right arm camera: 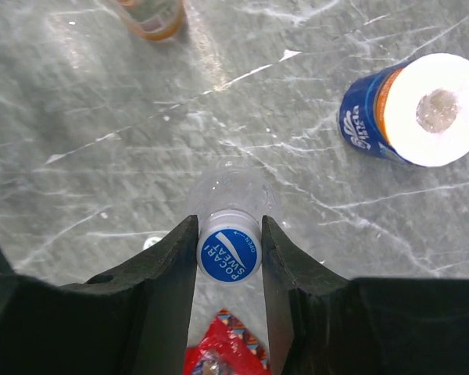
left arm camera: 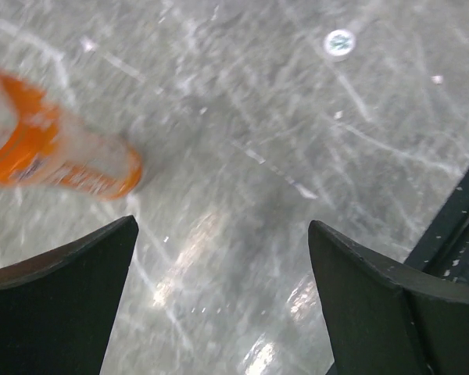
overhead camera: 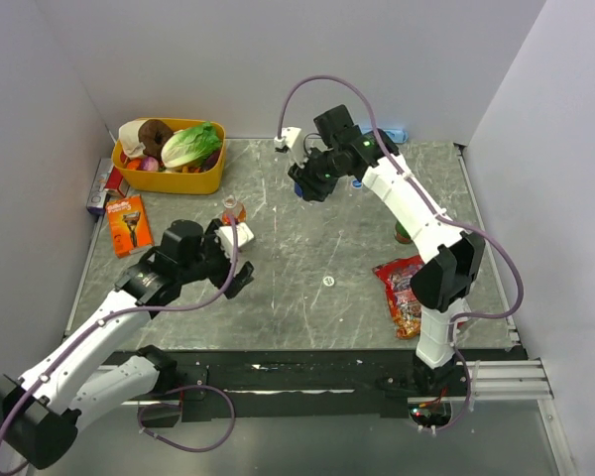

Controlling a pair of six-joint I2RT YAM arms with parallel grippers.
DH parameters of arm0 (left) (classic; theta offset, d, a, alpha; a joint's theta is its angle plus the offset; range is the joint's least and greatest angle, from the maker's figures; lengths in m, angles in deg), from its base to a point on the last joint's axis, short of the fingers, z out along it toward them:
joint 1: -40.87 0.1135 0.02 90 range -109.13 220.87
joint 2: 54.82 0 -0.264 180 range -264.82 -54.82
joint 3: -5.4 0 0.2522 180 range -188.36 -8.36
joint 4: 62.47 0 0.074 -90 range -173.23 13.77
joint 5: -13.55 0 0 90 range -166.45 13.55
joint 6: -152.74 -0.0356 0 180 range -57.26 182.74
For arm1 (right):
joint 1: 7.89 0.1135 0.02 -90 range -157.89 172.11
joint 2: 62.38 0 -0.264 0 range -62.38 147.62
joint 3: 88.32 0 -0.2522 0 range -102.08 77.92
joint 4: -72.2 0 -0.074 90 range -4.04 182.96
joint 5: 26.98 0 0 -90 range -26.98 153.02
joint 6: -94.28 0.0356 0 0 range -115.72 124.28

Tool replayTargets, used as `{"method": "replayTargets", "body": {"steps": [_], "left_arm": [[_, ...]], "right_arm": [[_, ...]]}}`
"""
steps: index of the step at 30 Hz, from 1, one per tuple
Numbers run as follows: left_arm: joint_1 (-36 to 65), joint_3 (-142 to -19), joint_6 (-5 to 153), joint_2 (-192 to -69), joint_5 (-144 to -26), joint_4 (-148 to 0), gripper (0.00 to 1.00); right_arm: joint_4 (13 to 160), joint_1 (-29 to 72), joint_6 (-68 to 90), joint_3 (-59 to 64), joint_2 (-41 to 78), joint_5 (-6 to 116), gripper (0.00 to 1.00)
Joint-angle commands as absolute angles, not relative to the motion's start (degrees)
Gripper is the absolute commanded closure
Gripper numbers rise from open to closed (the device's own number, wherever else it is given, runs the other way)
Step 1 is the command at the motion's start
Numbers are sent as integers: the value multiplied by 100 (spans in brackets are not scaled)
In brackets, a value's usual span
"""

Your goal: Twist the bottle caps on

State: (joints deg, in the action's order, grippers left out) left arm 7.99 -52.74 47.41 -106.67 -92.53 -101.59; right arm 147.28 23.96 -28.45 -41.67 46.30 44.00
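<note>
At the far left of the desk (overhead camera: 307, 238) sits a yellow tub (overhead camera: 129, 177) with food in it. Just near of it lies an orange box (overhead camera: 130, 224).

Next comes the orange drink bottle (overhead camera: 232, 210). It stands upright on the desk, a little left of the middle. The left pincer (left arm camera: 223, 234) hangs just near of that bottle, and the two are apart. Its two fingers are spread wide and there is nothing between them. In the left wrist view the bottle looks blurry.

A loose cap (overhead camera: 328, 281) lies flat on the bare desk, near the middle and to the right of the left pincer.

Farther back, the right pincer (right arm camera: 228, 226) points down. Its fingers are squeezed on a blue cap (right arm camera: 229, 256). That cap sits on top of a clear bottle (right arm camera: 233, 187), which stands on the desk.

A blue tub with a white top stands close to that pincer. A red bag (overhead camera: 402, 288) lies on the right side of the desk, closer to the near edge.
</note>
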Motion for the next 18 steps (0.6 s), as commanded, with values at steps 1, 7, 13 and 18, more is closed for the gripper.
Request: {"method": "replayTargets", "body": {"steps": [1, 7, 13, 18], "left_arm": [[1230, -5416, 4797, -10510, -9359, -10523, 4], [1626, -5354, 4938, -10474, -9561, -10532, 4], [1793, -5336, 4938, -10483, -9614, -10541, 4], [1846, -5266, 4815, -10492, -9737, -10602, 4]], "right_arm": [[14107, 2410, -2999, -3987, 4581, 4580, 100], [13413, 2410, -2982, -3398, 4511, 4729, 100], [13141, 2401, -2955, -3257, 4599, 4826, 98], [13070, 2401, -2762, -3335, 4634, 4966, 68]]}}
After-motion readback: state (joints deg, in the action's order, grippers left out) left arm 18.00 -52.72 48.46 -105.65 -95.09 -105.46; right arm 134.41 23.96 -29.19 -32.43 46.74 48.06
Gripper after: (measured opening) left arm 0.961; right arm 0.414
